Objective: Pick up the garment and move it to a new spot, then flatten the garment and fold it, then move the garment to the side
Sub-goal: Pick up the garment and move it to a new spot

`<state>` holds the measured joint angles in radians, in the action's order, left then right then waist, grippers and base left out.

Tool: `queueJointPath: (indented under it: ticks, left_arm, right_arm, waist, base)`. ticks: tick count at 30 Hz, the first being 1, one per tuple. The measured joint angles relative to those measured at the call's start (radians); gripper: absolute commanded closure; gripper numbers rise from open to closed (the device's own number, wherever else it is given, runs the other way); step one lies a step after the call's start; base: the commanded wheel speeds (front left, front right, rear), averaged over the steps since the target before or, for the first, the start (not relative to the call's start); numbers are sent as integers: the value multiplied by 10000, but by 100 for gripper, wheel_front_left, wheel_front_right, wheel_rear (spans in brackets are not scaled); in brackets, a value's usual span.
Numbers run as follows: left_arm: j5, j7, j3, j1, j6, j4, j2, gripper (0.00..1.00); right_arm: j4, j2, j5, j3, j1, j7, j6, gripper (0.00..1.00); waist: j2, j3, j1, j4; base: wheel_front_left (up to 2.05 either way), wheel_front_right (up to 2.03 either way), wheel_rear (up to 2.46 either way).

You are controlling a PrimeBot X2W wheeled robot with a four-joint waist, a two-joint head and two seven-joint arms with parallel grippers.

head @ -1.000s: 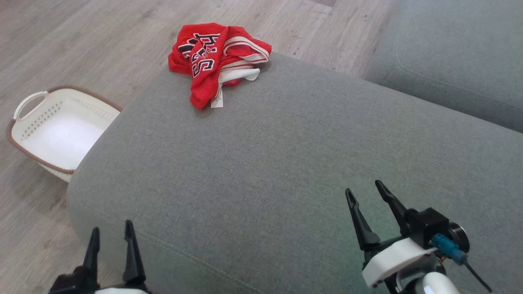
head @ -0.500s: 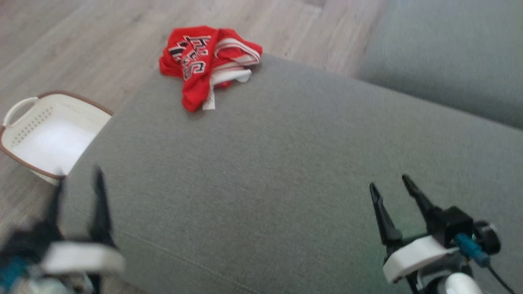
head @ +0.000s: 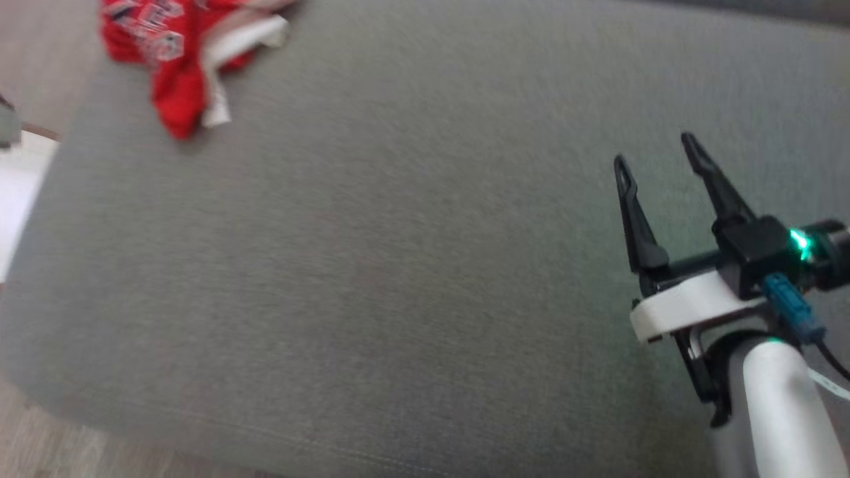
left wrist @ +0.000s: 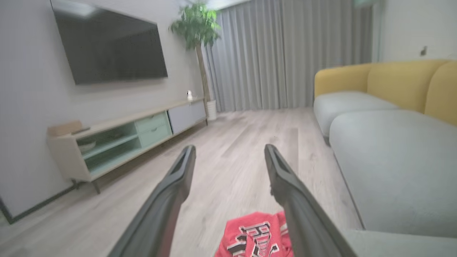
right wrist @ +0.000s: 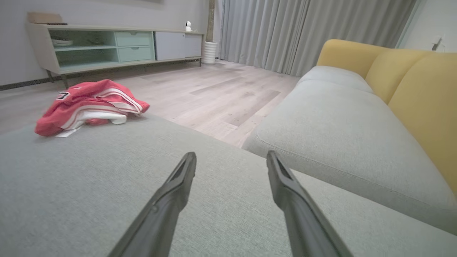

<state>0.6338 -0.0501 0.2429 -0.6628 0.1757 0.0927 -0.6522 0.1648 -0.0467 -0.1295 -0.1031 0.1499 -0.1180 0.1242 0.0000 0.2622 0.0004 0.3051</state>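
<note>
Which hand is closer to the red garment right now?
Left. The left hand hangs close to the red garment, seen low between its fingers; the right hand is well away across the grey cushion.

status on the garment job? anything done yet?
Done: nothing. The crumpled red-and-white jersey garment lies in a heap at the far left corner of the grey fabric cushion. In hand: nothing. The left gripper is open near the garment, not gripping it, and the right gripper is open over bare cushion. Left: pick, move, flatten, fold, set aside.
</note>
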Motion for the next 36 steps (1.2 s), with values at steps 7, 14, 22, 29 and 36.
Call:
queueJointPath:
  ticks: [7, 14, 22, 29, 36]
  left_arm:
    - [159, -493, 677, -1578, -696, 3149, 784, 0]
    - [447, -761, 941, -1829, -1068, 5509, 1417, 0]
    - [454, -527, 1095, -2479, -1377, 7145, 1772, 95]
    - [418, 73, 1241, -2880, -2034, 7507, 1839, 100]
    - [25, -19, 1825, -3209, -2472, 6872, 1760, 100]
  right_arm:
    - [587, -21, -290, -67, 305, -276, 0, 0]
    - [988, -63, -474, -67, 524, -506, 0, 0]
    - [1016, -132, -481, -21, 585, -493, 0, 0]
    - [462, -130, -341, 119, 715, -96, 0, 0]
    - [-499, -121, 309, 244, 577, 474, 0, 0]
  waist:
    - [-1, 1602, 0, -746]
    - [-1, 2952, -1, -1196]
    - [-1, 3517, -3, -1335]
    - [-1, 2859, -4, -1370]
    - [0, 1508, -6, -1558]
  base:
    - [0, 0, 0]
    - [0, 0, 0]
    - [0, 0, 0]
    - [0, 0, 0]
    - [0, 0, 0]
